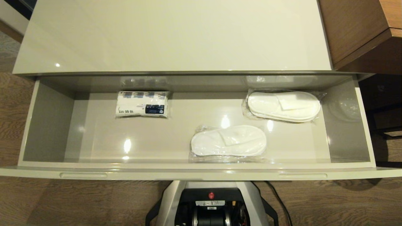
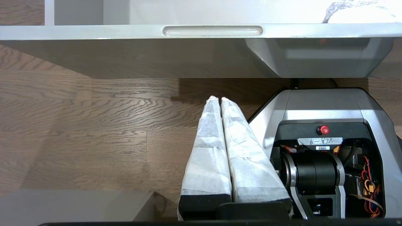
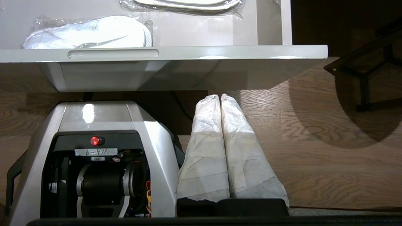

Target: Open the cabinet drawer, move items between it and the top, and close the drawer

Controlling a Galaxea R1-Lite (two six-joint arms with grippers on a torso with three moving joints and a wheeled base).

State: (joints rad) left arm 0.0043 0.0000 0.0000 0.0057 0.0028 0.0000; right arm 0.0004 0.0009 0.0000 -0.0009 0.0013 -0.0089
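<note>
The cabinet drawer [image 1: 201, 173] stands pulled out wide below the glossy cream top [image 1: 172, 34], which is bare. Inside lie two wrapped white slipper pairs, one near the front middle [image 1: 228, 140] and one at the back right [image 1: 284, 106], plus a white packet with dark print [image 1: 142, 104] at the back left. Neither arm shows in the head view. My left gripper [image 2: 219, 99] hangs shut and empty over the floor, below the drawer front's slot [image 2: 212, 30]. On the other side my right gripper [image 3: 220, 96] is also shut and empty, below the drawer front.
Brown wooden furniture [image 1: 361, 28] adjoins the cabinet on the right. My base [image 1: 210, 204] sits right in front of the drawer's middle. A dark frame [image 3: 367, 75] stands on the wood floor beyond the drawer's right end.
</note>
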